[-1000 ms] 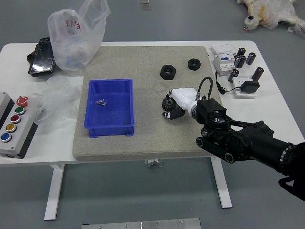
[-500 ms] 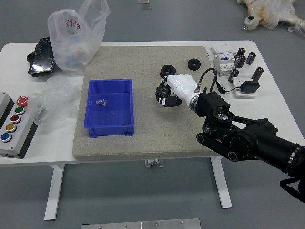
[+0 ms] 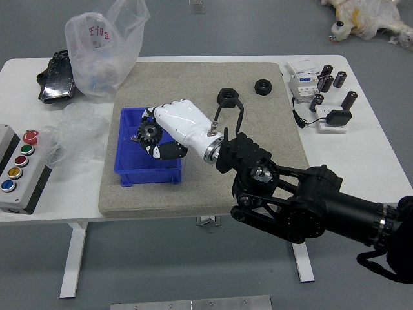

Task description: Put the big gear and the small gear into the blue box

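The right hand (image 3: 179, 124), in its white covering, is over the blue box (image 3: 150, 176), fingers bent round a dark toothed gear (image 3: 150, 133) that sits at their tips, above the box's middle. The left hand is out of view. As I judge it, one gear is nearly delivered: it has been picked up and carried to the box, and what remains of that half is to lower it inside the walls and let go. Whether this is the big gear or the small one I can't honestly say, with the hand hiding so much of it and nothing beside it to compare. No second gear can be made out, so the other half of the job can't be confirmed; a small silvery bit (image 3: 134, 138) shows at the box's left, but it doesn't read as a gear. Two black rings lie on the mat (image 3: 193, 201), the near one (image 3: 228, 105) and the far one (image 3: 263, 92), both outside the box. As for writing, the clear bag (image 3: 122, 48) carries red characters, turned and creased past reading. The white carton (image 3: 303, 87) at the right bears tiny print, too small to read, and I find no brand name anywhere.
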Available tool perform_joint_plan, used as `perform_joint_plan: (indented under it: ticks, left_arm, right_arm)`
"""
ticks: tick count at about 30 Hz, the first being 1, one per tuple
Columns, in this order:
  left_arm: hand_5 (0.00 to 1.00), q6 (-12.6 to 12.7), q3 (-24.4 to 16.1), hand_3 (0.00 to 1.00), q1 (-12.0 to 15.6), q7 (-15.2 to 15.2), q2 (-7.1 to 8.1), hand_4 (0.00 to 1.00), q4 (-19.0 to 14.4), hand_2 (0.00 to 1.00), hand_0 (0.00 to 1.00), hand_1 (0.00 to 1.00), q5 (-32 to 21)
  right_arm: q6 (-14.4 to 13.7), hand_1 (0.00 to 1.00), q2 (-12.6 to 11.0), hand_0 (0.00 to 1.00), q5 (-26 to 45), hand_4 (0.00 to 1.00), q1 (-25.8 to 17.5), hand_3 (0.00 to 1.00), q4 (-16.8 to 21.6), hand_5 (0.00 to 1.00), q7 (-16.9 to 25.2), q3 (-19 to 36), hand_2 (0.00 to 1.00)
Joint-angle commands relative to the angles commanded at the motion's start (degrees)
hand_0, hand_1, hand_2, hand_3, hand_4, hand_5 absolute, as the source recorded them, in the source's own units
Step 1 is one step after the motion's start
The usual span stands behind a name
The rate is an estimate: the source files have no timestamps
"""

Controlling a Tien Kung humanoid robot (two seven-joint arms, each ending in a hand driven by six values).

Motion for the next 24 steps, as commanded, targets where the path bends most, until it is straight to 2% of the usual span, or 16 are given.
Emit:
perform_joint_plan:
  ticks: [3, 4, 9, 10, 16, 17, 22, 23, 24]
  left_arm:
    - [0.499, -0.07, -0.21, 0.673, 0.05, 0.06, 0.04, 0.697, -0.01, 0.593, 0.714, 0.605, 0.28]
    - [0.501, -0.09, -0.23, 0.674, 0.04, 0.08, 0.03, 0.698, -0.02, 0.592, 0.714, 0.605, 0.31]
    - [0.501, -0.19, -0.25, 0.674, -0.02, 0.07, 0.01, 0.698, -0.02, 0.592, 0.714, 0.605, 0.43]
    - [0.501, -0.21, -0.30, 0.674, -0.02, 0.08, 0.01, 0.698, -0.02, 0.592, 0.714, 0.605, 0.49]
    - [0.501, -0.33, -0.69, 0.674, 0.02, 0.34, -0.06, 0.698, -0.05, 0.592, 0.714, 0.605, 0.82]
    - [0.501, -0.34, -0.76, 0.673, 0.03, 0.39, -0.09, 0.700, -0.05, 0.590, 0.714, 0.604, 0.88]
    - [0.501, -0.35, -0.75, 0.673, -0.01, 0.47, -0.17, 0.700, -0.07, 0.590, 0.714, 0.604, 0.73]
    - [0.499, -0.35, -0.72, 0.673, -0.02, 0.48, -0.18, 0.698, -0.08, 0.584, 0.714, 0.604, 0.69]
    - [0.499, -0.34, -0.67, 0.673, -0.02, 0.47, -0.19, 0.698, -0.08, 0.584, 0.714, 0.604, 0.62]
  right_arm:
    - [0.56, 0.533, 0.75, 0.334, -1.51, 0.011, 0.42, 0.492, -0.67, 0.002, -0.97, -1.11, 0.540]
    - [0.64, 0.597, 1.00, 0.368, -1.64, 0.044, 0.41, 0.610, -1.07, 0.130, -1.15, -1.34, 0.663]
    - [0.47, 0.597, 1.56, 0.368, -0.20, 0.044, -0.03, 0.610, -3.33, 0.130, -0.38, -1.33, 0.663]
    - [0.28, 0.757, 1.59, 0.423, 0.24, 0.453, -0.13, 0.982, -3.74, 0.234, -0.11, -1.19, 0.915]
    - [-0.43, 0.757, 1.67, 0.423, 1.77, 0.453, -0.70, 0.982, -5.06, 0.234, 0.44, -0.35, 0.915]
    - [-0.36, 0.875, 1.67, 0.560, 1.94, 0.714, -0.78, 0.998, -5.15, 0.378, 0.33, -0.31, 0.998]
    - [0.07, 0.875, 1.69, 0.560, 2.68, 0.714, -1.05, 0.998, -5.38, 0.378, -0.17, -0.62, 0.998]
    - [-0.02, 0.919, 1.68, 0.669, 2.83, 0.768, -1.12, 0.998, -5.36, 0.395, -0.09, -0.66, 0.998]
    - [-0.19, 0.919, 1.64, 0.669, 2.97, 0.768, -1.21, 0.998, -5.29, 0.395, 0.03, -0.64, 0.998]
